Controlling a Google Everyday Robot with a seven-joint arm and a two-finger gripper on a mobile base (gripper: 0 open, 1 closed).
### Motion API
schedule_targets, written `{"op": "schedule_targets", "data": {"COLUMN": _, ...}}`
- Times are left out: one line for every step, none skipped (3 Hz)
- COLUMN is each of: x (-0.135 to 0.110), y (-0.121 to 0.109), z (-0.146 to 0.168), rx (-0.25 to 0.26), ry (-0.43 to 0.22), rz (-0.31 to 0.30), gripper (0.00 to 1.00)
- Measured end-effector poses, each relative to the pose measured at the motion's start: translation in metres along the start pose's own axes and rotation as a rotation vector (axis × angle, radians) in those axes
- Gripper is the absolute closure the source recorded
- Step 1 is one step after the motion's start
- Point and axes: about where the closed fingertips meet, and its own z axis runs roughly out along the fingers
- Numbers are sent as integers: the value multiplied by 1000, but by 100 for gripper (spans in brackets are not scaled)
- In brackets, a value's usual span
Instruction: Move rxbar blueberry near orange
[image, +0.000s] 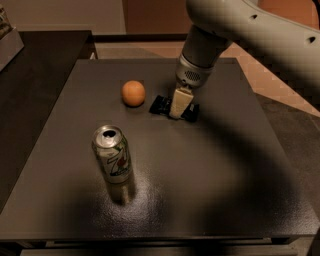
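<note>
Gripper (175, 112) on rxbar blueberry (160, 104), orange (133, 93) just beside; 7up can (112, 156) well apart, table (240, 150) bare rightward.

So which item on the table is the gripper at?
The rxbar blueberry, the flat dark bar beside the orange: the gripper is down on it; orange and 7up can sit apart.

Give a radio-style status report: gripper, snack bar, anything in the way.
Gripper down at rxbar blueberry, far half of table. Bar lies flat beside orange, not touching. 7up can upright nearer camera, off the path.
</note>
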Motion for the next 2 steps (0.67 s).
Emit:
{"op": "schedule_targets", "data": {"x": 0, "y": 0, "z": 1, "rx": -2, "ry": 1, "rz": -1, "gripper": 0}}
{"op": "schedule_targets", "data": {"x": 0, "y": 0, "z": 2, "rx": -2, "ry": 1, "rz": -1, "gripper": 0}}
